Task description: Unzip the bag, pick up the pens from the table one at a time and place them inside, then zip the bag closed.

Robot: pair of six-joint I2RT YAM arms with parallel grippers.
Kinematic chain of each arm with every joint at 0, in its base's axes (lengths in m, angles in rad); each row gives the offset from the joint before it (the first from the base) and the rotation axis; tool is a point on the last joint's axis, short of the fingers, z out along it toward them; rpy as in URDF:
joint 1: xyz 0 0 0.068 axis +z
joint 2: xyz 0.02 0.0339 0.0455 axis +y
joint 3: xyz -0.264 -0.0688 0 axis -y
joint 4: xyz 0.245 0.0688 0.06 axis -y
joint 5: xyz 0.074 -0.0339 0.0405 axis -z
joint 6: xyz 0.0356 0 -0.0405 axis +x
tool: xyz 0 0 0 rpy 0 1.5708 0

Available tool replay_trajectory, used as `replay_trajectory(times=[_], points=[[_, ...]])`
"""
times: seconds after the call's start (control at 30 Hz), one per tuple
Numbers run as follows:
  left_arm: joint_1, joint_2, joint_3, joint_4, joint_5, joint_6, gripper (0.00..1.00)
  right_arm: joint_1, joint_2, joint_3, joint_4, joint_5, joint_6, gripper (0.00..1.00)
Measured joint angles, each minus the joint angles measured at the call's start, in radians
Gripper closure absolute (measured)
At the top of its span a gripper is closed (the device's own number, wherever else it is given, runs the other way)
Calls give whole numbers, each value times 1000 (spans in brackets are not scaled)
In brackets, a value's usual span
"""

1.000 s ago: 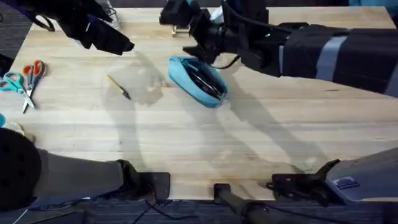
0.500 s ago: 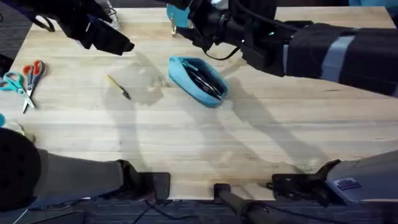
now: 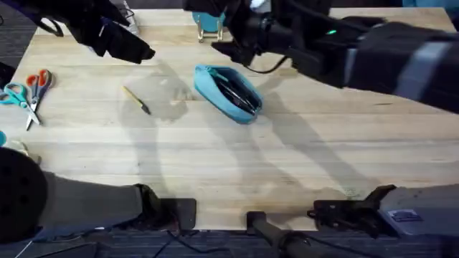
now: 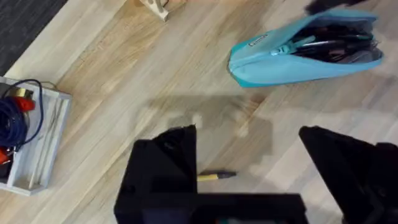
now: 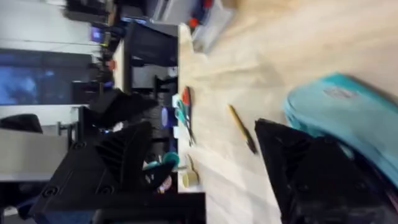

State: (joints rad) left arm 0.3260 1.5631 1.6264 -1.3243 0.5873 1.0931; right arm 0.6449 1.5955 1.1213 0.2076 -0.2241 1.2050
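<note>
— Where does the bag (image 3: 228, 92) lie as we look down on the tabletop (image 3: 287, 165)?

— Mid-tabletop, slightly toward the far side, unzipped, with the pens (image 4: 339, 48) already lying dark inside the opening. We judge it soft and light — it will likely slide or buckle if we tug the zipper one-handed, so one tool should pin an end while the other takes the small pull tab (image 4: 283, 50).

— And the tools?

— The left tool (image 4: 249, 168) hangs spread wide and holding nothing, above the yellow stick (image 3: 136, 99). The right tool (image 5: 205, 168) hovers just beyond the bag's far end, its fingers apart and bare.

— Anything in the way?

— The yellow stick sits near the bag's left; scissors (image 3: 29, 92) lie well apart at the left edge, a tray of cables (image 4: 28, 134) off to the side, a wooden stand (image 3: 209, 29) just behind the bag. Only the stand crowds the right arm's approach.
</note>
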Motion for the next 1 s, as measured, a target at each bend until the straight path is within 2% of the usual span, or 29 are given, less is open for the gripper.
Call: replay_trajectory(times=[0.27,0.47,0.73,1.0], points=[[0,0,0,-1,0,0,7,0,-169,0,-257,4,12,3],[0,0,0,-12,0,0,8,1,-174,0,-480,3,61,3],[0,0,0,-15,0,0,8,35,-172,-1,-579,41,129,3],[0,0,0,-15,0,0,7,40,-124,-1,-583,60,157,3]])
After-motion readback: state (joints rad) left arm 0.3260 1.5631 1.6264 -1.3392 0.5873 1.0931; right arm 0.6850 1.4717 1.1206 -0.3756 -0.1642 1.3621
